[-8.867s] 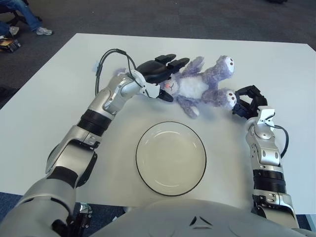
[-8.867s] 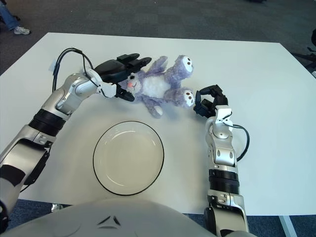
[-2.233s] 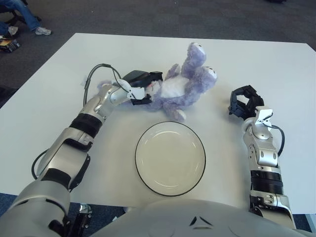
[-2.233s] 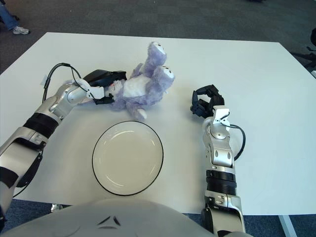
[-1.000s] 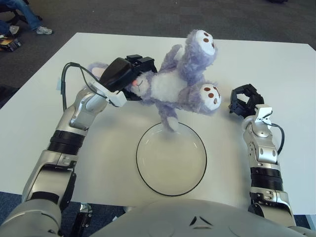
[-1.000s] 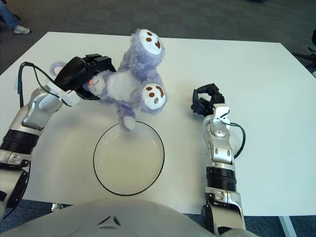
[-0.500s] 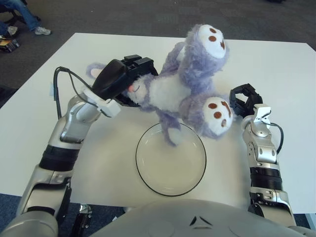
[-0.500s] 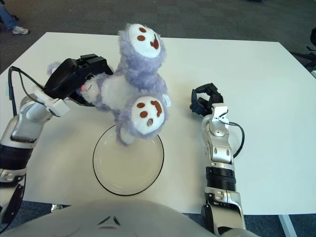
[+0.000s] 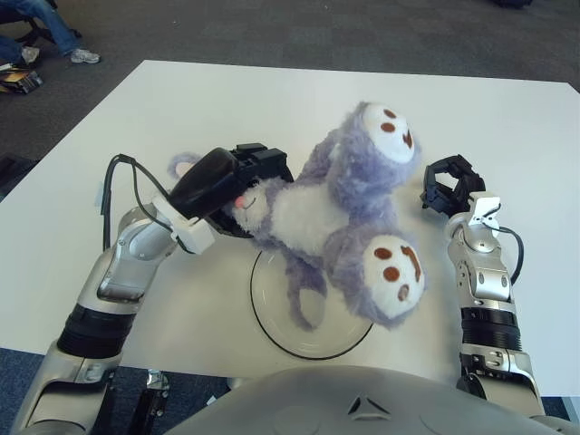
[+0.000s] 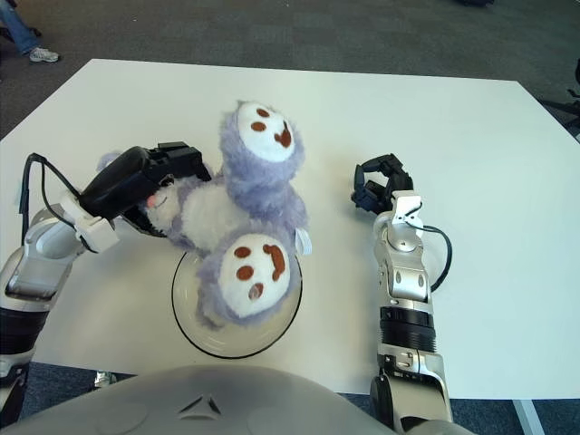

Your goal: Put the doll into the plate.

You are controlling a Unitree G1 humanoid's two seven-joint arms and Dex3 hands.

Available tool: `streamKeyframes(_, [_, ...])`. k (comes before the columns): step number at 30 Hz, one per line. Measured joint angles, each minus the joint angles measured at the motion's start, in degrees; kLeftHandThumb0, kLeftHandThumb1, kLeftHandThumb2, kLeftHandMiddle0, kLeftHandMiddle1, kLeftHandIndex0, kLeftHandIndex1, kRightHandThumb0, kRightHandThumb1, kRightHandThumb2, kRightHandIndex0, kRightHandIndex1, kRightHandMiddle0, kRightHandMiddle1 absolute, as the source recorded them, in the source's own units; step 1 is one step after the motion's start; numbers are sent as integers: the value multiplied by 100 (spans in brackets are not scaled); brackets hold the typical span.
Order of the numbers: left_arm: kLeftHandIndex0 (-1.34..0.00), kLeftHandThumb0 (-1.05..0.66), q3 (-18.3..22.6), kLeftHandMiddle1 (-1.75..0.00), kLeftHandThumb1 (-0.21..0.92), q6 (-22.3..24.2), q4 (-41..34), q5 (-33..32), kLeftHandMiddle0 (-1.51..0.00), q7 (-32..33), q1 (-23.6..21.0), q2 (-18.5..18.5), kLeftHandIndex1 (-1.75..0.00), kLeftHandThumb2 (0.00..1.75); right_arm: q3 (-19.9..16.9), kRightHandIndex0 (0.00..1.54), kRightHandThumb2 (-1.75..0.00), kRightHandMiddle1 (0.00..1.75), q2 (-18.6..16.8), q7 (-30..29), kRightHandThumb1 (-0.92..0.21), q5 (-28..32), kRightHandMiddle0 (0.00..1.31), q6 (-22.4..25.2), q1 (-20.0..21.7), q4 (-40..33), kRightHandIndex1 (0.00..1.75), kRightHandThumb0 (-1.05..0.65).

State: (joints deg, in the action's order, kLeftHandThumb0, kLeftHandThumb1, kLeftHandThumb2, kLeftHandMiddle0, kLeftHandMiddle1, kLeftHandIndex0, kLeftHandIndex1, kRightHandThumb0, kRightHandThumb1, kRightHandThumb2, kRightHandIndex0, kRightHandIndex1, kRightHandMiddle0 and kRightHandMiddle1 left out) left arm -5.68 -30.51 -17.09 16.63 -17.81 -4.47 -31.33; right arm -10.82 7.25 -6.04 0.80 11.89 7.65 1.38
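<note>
A fluffy purple doll [image 9: 340,213] with a white belly hangs in the air, feet toward me, over the plate. My left hand [image 9: 231,186] is shut on the doll's head end and holds it up. The plate [image 9: 272,317], cream with a dark rim, lies on the white table near its front edge; the doll hides most of it. In the right eye view the doll [image 10: 245,217] and plate rim [image 10: 181,322] show the same way. My right hand [image 9: 449,186] rests on the table to the right of the doll, apart from it, fingers curled and empty.
The white table [image 9: 163,100] extends far behind and to both sides. Dark carpet lies beyond it. A seated person's legs [image 9: 45,27] are at the far left, away from the table.
My left hand has brought the doll toward me, so it now hangs over the plate and covers more of it. The right hand has not moved.
</note>
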Motion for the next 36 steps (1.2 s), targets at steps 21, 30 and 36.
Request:
streamKeyframes(21, [-62, 0, -420, -162, 0, -122, -308, 262, -89, -349, 859, -78, -175, 163, 9, 102, -100, 175, -2, -15, -56, 0, 42, 46, 21, 27, 175, -41])
streamKeyframes(30, [-65, 0, -423, -161, -4, -520, 3, 425, -92, -225, 686, -51, -175, 167, 8, 102, -100, 175, -4, -16, -56, 0, 42, 36, 39, 30, 175, -41])
streamKeyframes(36, [-68, 0, -408, -160, -8, -868, 149, 667, -96, 7, 633, -1, -175, 172, 13, 103, -101, 175, -24, -41, -56, 0, 43, 25, 40, 30, 175, -41])
